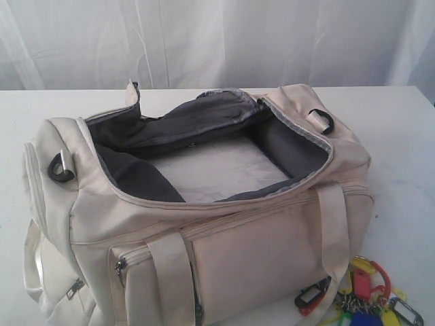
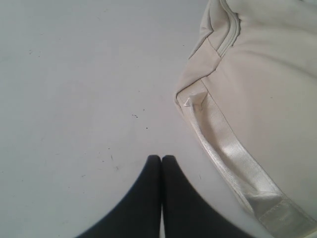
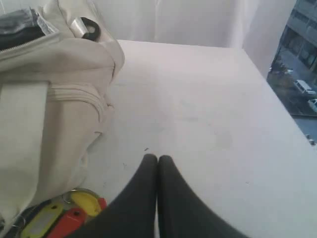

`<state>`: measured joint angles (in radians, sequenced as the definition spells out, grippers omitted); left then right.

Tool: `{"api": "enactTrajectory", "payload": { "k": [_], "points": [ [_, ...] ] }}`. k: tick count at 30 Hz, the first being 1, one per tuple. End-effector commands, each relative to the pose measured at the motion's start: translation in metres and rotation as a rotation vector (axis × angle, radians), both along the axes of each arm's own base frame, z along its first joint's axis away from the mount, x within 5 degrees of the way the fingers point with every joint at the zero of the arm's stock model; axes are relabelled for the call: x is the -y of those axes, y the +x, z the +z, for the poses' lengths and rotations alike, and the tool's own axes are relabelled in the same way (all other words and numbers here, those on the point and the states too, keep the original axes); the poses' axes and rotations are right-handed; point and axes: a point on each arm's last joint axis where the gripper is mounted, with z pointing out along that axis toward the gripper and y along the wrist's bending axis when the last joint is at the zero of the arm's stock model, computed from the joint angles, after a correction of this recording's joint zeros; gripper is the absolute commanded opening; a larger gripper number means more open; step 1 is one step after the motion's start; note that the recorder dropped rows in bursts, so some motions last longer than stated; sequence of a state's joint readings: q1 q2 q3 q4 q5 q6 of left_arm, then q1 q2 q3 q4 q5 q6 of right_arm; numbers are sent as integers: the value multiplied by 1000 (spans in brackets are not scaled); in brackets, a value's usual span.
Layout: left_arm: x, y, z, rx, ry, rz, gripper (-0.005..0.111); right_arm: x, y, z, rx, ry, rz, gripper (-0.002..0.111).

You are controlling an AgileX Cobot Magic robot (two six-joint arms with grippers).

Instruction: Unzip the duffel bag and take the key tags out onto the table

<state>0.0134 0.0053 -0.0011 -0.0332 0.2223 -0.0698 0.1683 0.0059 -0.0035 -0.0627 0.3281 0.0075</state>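
Bag unzipped on desk, tags on desk at its near right corner; left fingers and right fingers together, empty.

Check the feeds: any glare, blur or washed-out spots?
Exterior view: even, hazy light, backdrop blown white, duffel bag soft-edged. Left wrist view: sheen on the webbing handle, left end effector an undetailed dark shape. Right wrist view: key tags blurred up close.

Exterior above, wrists low beside bag
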Motion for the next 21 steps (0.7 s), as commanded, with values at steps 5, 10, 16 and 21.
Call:
{"api": "enactTrajectory", "payload": {
  "k": [5,10,16,21],
  "points": [
    [0,0,0,2,-13,2,1,0,0,1,18,8,-9,0],
    [0,0,0,2,-13,2,1,0,0,1,12,51,-31,0],
    [0,0,0,2,-13,2,1,1,0,1,12,51,-34,0],
    [0,0,0,2,-13,2,1,1,0,1,12,51,-34,0]
  ]
}}
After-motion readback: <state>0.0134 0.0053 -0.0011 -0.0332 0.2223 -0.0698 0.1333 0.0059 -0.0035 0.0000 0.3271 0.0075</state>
